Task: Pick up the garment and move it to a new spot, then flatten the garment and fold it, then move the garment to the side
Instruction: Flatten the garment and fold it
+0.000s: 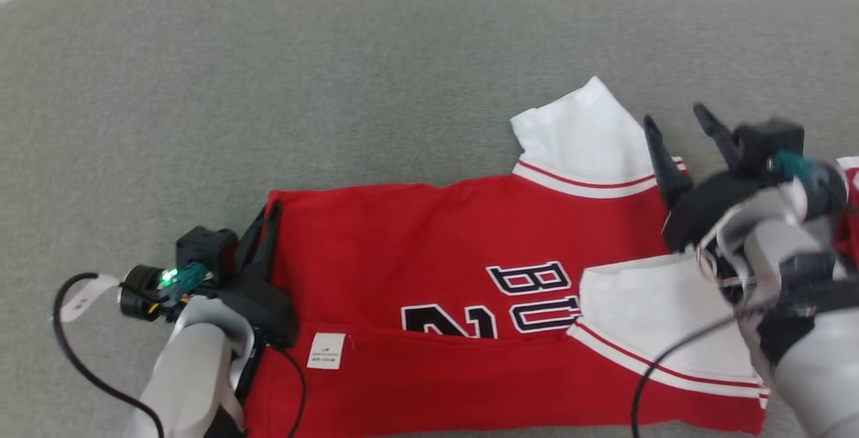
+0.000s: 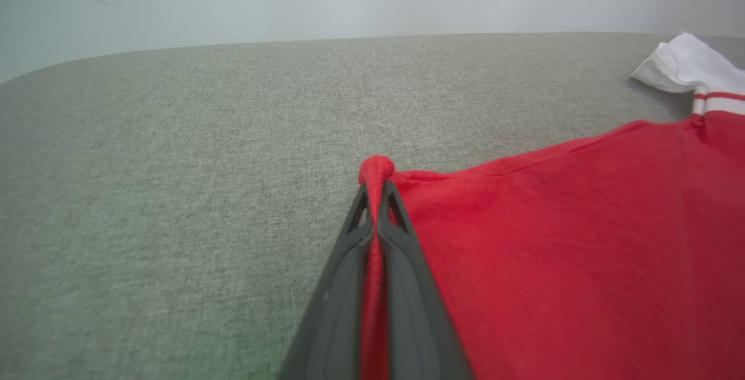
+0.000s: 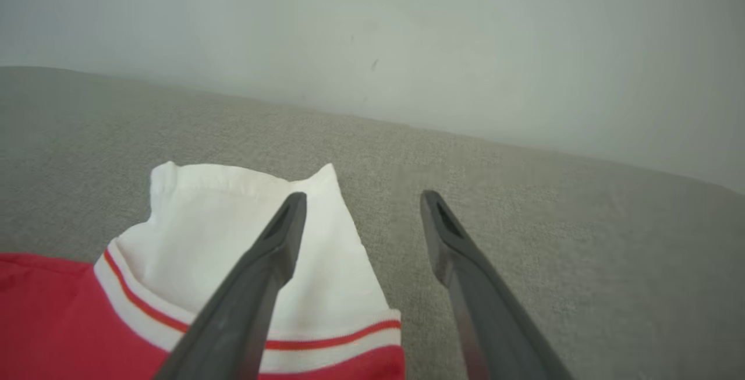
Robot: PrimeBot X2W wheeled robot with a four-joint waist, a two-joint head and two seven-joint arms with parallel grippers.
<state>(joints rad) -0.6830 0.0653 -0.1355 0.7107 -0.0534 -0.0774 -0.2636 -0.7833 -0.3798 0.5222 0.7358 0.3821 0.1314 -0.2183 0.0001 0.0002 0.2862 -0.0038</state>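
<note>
The garment (image 1: 429, 270) is a red jersey with white sleeves and black-and-white lettering, lying partly folded on the grey cloth surface. My left gripper (image 1: 267, 223) is shut on its far left corner. In the left wrist view the two dark fingers (image 2: 349, 287) pinch a ridge of red cloth of the garment (image 2: 582, 252). My right gripper (image 1: 678, 126) hovers open over the far white sleeve (image 1: 584, 136) at the right. In the right wrist view one finger (image 3: 268, 263) lies across the white sleeve (image 3: 204, 234), the other stands over bare grey cloth, and nothing is between them.
The grey fabric surface (image 1: 268, 89) stretches wide to the left and behind the jersey. A pale wall (image 3: 407, 31) rises behind its far edge. A black cable (image 1: 74, 351) loops beside my left forearm, and another cable (image 1: 671, 351) trails over the jersey by my right arm.
</note>
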